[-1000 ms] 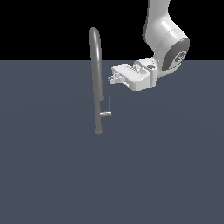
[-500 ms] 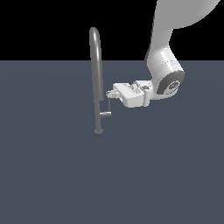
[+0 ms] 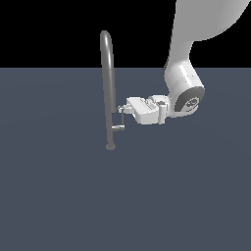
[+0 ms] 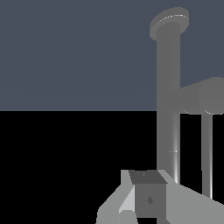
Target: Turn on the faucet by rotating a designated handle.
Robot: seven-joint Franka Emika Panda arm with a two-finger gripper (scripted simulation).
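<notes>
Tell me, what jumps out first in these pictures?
A tall grey gooseneck faucet stands alone on a dark blue-grey floor, its arch rising into the black background. From the exterior view's right, a bulky white robot arm reaches in sideways, its claw right by the thin rod of the small L-shaped handle low on the pipe.

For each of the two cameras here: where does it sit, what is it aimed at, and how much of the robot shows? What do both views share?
Exterior view: off the arm, looking level across the floor at the faucet, with the arm and gripper reaching in from the exterior view's right.
Wrist view: on the wrist, close behind the fingers, facing the faucet pipe; only the fingers show.
Shared: the faucet, its handle, and the gripper.
</notes>
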